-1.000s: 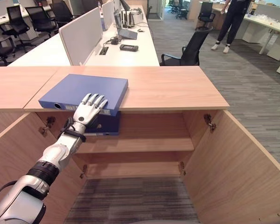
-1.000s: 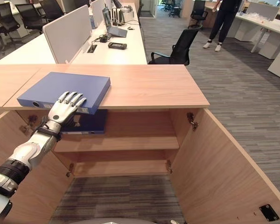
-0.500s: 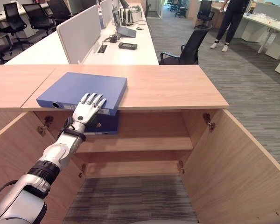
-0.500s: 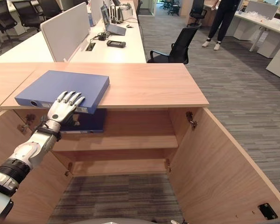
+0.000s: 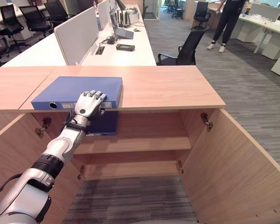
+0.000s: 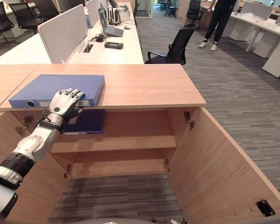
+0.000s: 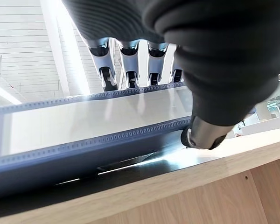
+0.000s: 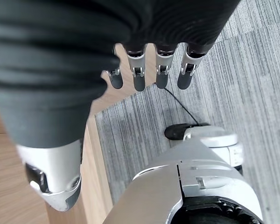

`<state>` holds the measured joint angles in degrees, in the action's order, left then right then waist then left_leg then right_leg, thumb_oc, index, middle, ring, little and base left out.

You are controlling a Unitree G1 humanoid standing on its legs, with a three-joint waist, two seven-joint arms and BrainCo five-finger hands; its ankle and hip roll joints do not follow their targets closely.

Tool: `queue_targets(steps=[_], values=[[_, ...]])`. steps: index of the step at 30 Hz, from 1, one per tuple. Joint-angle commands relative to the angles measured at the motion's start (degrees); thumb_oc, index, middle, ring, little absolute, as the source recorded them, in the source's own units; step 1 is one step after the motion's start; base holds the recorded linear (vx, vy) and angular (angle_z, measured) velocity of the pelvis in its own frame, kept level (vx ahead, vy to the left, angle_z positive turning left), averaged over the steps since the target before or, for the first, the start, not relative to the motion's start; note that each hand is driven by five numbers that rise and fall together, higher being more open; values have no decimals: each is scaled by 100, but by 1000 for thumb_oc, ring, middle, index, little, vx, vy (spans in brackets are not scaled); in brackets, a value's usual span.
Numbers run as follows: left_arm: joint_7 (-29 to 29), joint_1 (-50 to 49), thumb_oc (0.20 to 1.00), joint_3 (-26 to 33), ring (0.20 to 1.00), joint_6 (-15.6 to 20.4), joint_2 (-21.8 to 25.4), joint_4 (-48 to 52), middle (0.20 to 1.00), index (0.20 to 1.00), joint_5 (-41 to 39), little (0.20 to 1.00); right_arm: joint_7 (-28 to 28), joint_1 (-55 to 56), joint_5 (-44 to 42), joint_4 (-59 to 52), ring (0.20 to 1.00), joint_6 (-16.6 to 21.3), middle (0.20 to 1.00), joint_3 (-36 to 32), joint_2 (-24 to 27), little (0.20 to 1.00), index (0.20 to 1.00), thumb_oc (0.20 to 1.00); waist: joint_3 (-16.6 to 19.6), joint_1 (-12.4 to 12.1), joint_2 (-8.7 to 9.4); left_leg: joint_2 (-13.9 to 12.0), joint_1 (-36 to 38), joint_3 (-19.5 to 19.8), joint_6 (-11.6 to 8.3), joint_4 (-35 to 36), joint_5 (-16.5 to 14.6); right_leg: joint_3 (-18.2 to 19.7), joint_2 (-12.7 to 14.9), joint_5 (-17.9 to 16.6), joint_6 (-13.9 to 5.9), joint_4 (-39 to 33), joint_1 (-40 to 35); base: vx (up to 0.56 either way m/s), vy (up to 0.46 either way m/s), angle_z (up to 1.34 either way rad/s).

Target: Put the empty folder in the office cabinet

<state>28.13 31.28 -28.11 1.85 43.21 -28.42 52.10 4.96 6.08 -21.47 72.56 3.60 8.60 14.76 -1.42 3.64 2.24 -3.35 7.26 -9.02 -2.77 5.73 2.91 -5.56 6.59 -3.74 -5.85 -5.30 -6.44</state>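
Left hand (image 5: pixel 87 104) is clamped on my blue folder's (image 5: pixel 74 91) near edge, fingers over, thumb under; it lies flat atop the cabinet (image 5: pixel 172 86), long axis left-right, open shelf (image 5: pixel 144 143) directly below; right hand (image 8: pixel 149 70) hangs relaxed.

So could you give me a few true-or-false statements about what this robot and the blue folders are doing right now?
1. The left robot hand grips the folder on the cabinet top. True.
2. The cabinet doors are closed. False: both stand open.
3. A second folder lies on the upper shelf. True.
4. The right robot hand holds a folder. False: it hangs open over the floor.
5. The lower shelf is full of folders. False: nothing shows on it.
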Motion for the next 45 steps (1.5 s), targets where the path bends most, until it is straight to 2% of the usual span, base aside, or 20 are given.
queue_targets(steps=[1,7,13,23,27,34,36,37,38,39,42,43,45], values=[[-123,786,200,227,200,-43,259,192,200,200,-280,200,-30,-459,-250,385,1000,77,1000,16,9,1000,1000,1000,-169,-115,27,-145,364,127,-222,-73,-649,170,358,220,-625,136,-55,0,0,0],[-257,819,200,677,200,145,523,1181,200,200,-458,200,18,-452,-291,456,1000,27,1000,-85,-43,1000,1000,1000,-151,-218,-16,-153,344,191,-229,-73,-633,99,378,247,-618,128,-90,-1,-5,1],[-283,442,200,1656,200,488,672,2619,200,200,-939,200,111,-419,-303,534,1000,-2,1000,-150,-130,1000,1000,1000,-114,-360,-66,-150,324,289,-237,-73,-600,-2,370,295,-576,111,-179,-7,-28,10],[-416,-159,200,2831,200,930,570,3941,200,200,-1904,200,191,-428,-264,546,1000,9,1000,-193,-150,1000,1000,1000,-51,-492,-168,-161,289,398,-264,-73,-533,-150,357,325,-518,86,-239,-5,-26,8],[-503,-283,200,3108,200,1043,471,4230,200,200,-2331,200,227,-439,-248,539,1000,5,1000,-171,-135,1000,1000,1000,-41,-513,-203,-169,271,436,-272,-73,-502,-182,349,333,-496,86,-254,-6,-12,4],[-693,-443,200,3569,200,1298,157,4775,200,200,-3537,200,273,-463,-190,486,1000,3,1000,-139,-91,1000,1000,1000,-26,-578,-237,-165,232,530,-276,-73,-471,-254,327,366,-464,84,-290,-8,-16,5],[-864,-503,200,3620,200,1453,-4,4880,200,200,-4326,200,308,-520,-187,356,1000,14,1000,-91,-75,1000,1000,1000,-32,-608,-250,-163,197,564,-273,-73,-416,-277,323,337,-442,97,-268,-37,-12,11],[-874,-512,200,3628,200,1453,-4,4884,200,200,-4338,200,308,-517,-186,355,1000,12,1000,-88,-73,1000,1000,1000,-23,-605,-254,-166,211,566,-275,-73,-452,-280,321,365,-447,90,-286,-21,-7,9],[-993,-549,200,3672,200,1553,-59,4924,200,200,-4847,200,345,-558,-192,187,1000,21,1000,-25,-77,1000,1000,1000,-33,-621,-261,-174,210,586,-275,-73,-447,-293,319,372,-441,94,-294,10,-5,5],[-995,-551,200,3675,200,1553,-59,4926,200,200,-4848,200,345,-558,-192,186,1000,20,1000,-24,-77,1000,1000,1000,-34,-619,-261,-174,211,586,-275,-73,-448,-294,319,372,-441,94,-296,-19,-12,3],[-1254,-687,200,3733,200,1713,-186,4994,200,200,-5822,200,409,-639,-301,-292,1000,82,1000,95,-68,1000,1000,1000,-45,-656,-260,-177,164,613,-275,-73,-394,-320,316,347,-422,104,-271,-25,-8,1],[-1262,-695,200,3738,200,1714,-185,4994,200,200,-5831,200,408,-631,-301,-297,1000,78,1000,100,-67,1000,1000,1000,-42,-651,-263,-181,188,616,-278,-73,-432,-325,314,377,-427,97,-299,7,-4,4],[-1358,-782,200,3777,200,1791,-230,5038,200,200,-6394,200,431,-696,-403,-720,1000,128,1000,188,-47,1000,1000,1000,-52,-681,-256,-182,177,633,-282,-73,-426,-335,306,380,-419,96,-307,-8,1,4]])
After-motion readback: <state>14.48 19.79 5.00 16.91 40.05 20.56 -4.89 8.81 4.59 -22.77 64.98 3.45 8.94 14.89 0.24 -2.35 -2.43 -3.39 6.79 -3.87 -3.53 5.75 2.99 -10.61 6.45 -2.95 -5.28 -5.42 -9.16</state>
